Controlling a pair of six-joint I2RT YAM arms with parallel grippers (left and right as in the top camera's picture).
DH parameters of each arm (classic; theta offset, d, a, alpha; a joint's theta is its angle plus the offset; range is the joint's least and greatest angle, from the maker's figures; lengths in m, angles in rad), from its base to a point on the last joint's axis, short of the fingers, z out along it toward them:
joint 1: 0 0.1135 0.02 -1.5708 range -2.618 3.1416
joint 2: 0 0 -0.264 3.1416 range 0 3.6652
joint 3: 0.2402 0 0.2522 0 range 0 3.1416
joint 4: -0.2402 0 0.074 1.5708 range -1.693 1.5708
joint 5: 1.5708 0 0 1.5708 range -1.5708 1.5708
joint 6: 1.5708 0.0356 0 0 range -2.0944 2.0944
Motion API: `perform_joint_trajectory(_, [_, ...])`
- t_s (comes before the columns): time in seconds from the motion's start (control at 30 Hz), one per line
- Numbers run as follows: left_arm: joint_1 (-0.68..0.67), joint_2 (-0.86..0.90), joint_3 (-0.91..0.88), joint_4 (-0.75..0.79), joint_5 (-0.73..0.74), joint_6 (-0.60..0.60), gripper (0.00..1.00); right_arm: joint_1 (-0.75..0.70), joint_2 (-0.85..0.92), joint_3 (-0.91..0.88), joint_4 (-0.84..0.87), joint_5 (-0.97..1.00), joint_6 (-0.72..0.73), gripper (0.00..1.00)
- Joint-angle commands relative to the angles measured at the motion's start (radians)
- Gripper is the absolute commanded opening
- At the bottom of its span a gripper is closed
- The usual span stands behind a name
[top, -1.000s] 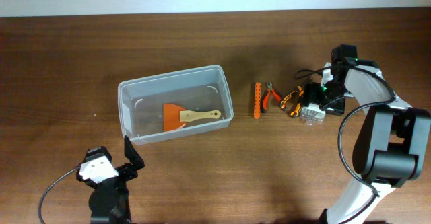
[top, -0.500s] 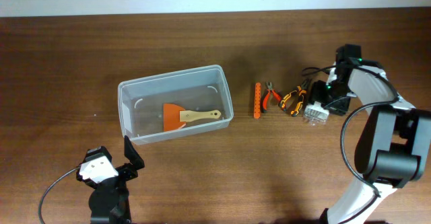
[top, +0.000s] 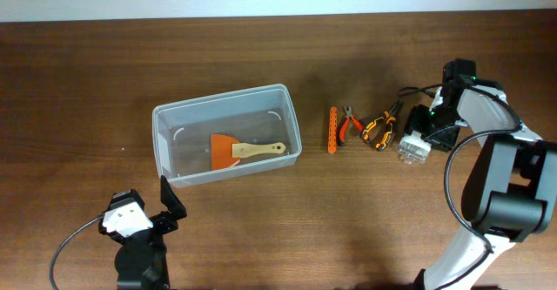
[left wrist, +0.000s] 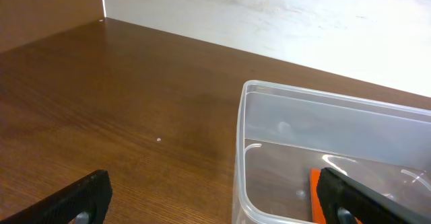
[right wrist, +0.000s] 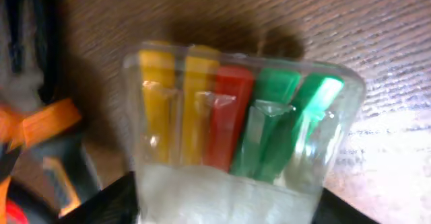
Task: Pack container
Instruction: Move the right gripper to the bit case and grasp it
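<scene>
The container (top: 219,102) is a large clear bin left of the table's centre, with an orange scraper with a wooden handle (top: 233,150) lying in it. Its near corner fills the right of the left wrist view (left wrist: 323,97), where a sliver of the scraper (left wrist: 314,187) shows. My left gripper (top: 167,205) is open and empty just in front of the bin's front-left corner, its fingers straddling that corner (left wrist: 215,204). My right gripper (top: 419,136) is partly open around a small clear box of coloured pieces (top: 412,145), which fills the right wrist view (right wrist: 229,109).
Between the bin and the box lie an orange strip tool (top: 332,130), red-handled pliers (top: 351,124) and orange-and-black pliers (top: 379,131), whose handles show at the left of the right wrist view (right wrist: 40,126). A black cable runs behind the right gripper.
My right gripper has moved a little to the right with the small clear box, away from the orange-and-black pliers. The left arm, bin and scraper have not moved.
</scene>
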Motion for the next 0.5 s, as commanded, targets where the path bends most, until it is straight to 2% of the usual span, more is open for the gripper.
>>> perform_joint_trajectory(0.0, [-0.004,-0.005,-0.004,-0.001,-0.004,0.009,0.99,-0.004,0.056,-0.013,0.000,0.027,0.010,0.75])
perform_joint_trajectory(0.07, [-0.004,-0.005,-0.004,-0.001,-0.004,0.009,0.99,-0.004,0.062,-0.013,0.001,0.026,0.011,0.76])
perform_joint_trajectory(0.13, [-0.004,-0.005,-0.004,-0.001,-0.004,0.009,0.99,-0.004,0.070,-0.013,0.000,0.026,0.011,0.86])
perform_joint_trajectory(0.2, [-0.004,-0.005,-0.004,-0.001,-0.004,0.009,0.99,-0.004,0.076,-0.013,-0.003,0.027,0.010,0.85])
perform_joint_trajectory(0.33, [-0.004,-0.005,-0.003,-0.001,-0.004,0.009,0.99,-0.004,0.077,-0.013,0.000,0.026,0.010,0.66])
perform_joint_trajectory(0.47, [-0.004,-0.005,-0.004,-0.001,-0.004,0.009,0.99,-0.005,0.073,0.000,-0.017,0.003,0.009,0.62])
